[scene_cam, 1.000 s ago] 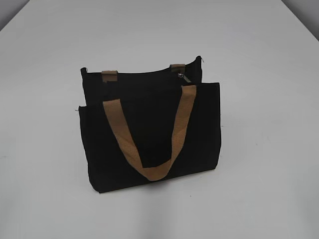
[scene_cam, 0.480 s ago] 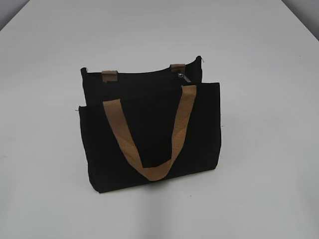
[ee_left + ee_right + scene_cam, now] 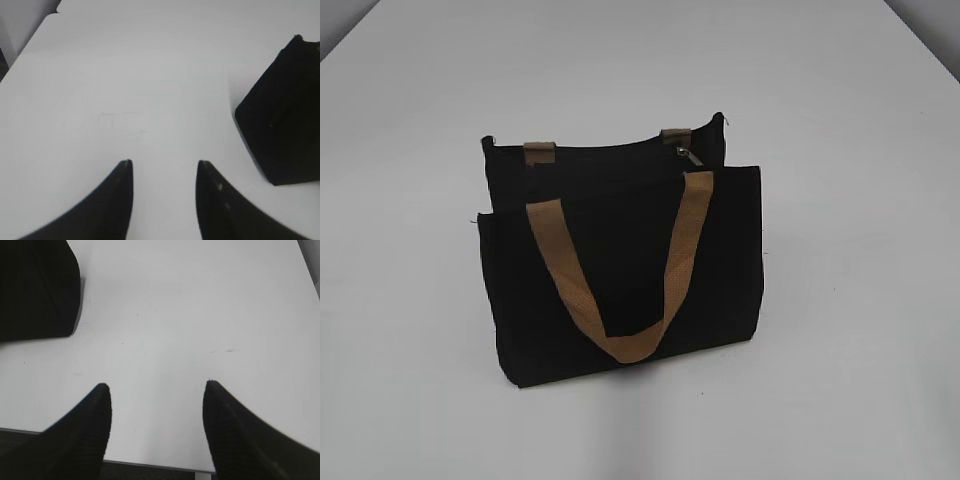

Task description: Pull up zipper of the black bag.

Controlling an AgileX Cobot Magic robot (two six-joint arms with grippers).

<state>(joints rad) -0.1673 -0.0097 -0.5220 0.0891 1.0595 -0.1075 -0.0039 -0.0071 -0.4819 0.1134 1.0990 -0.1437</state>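
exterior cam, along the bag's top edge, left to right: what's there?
Left tan strap tab → right tan strap tab → zipper pull → raised right corner of the black bag.

Left gripper jaws spread, holding nothing; right gripper likewise

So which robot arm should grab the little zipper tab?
Probably the right: the zipper pull sits at the right end of the black bag. Both the right gripper and left gripper are open and empty.

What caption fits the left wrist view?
Open left claw hovers over the white table, black bag off to its right.
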